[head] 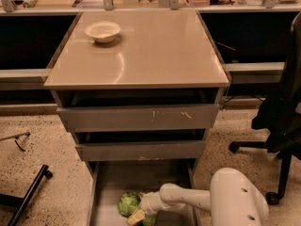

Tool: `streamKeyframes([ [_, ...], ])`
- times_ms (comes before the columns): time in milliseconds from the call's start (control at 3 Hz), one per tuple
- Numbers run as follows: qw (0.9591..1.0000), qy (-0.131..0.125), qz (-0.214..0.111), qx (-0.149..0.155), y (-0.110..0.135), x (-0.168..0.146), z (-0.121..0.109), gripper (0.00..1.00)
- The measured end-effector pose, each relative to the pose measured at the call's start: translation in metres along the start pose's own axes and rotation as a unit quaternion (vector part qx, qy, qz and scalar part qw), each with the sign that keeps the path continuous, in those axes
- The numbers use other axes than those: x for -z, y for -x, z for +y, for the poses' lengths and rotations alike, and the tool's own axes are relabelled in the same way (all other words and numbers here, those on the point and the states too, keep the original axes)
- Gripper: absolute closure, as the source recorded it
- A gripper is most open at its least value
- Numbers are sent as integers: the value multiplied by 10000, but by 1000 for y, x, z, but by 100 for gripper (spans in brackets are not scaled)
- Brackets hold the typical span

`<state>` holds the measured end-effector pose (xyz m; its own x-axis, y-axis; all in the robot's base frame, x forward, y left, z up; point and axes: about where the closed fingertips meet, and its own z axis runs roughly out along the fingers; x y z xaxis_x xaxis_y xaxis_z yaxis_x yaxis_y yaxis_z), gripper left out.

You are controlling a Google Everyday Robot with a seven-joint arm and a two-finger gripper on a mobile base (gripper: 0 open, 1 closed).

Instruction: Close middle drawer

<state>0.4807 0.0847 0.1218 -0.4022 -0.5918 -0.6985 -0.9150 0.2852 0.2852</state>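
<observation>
The middle drawer (141, 150) is a plain low grey strip below the scratched top front (138, 118). It stands slightly out from the cabinet, with a dark gap above it. Below it, the bottom drawer (108, 182) is pulled far out and shows its grey tray floor. My gripper (136, 215) is low inside that bottom drawer, against a green leafy object (128, 203). It is well below and in front of the middle drawer's front. My white arm (188, 199) reaches in from the lower right.
A white bowl (102, 31) sits on the cabinet's beige top (155, 51). A black office chair (282, 121) stands at the right. A black bar (28, 192) and a small tool (16, 139) lie on the speckled floor at the left.
</observation>
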Motion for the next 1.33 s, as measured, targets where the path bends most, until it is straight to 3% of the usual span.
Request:
streamKeyframes([
  [667,10000,7,-11,-7,0,0,0,65],
  [1000,9991,20,-423,-45,27,38,0,88],
  [1333,9943,-113,-1057,105,93,116,-2,100],
])
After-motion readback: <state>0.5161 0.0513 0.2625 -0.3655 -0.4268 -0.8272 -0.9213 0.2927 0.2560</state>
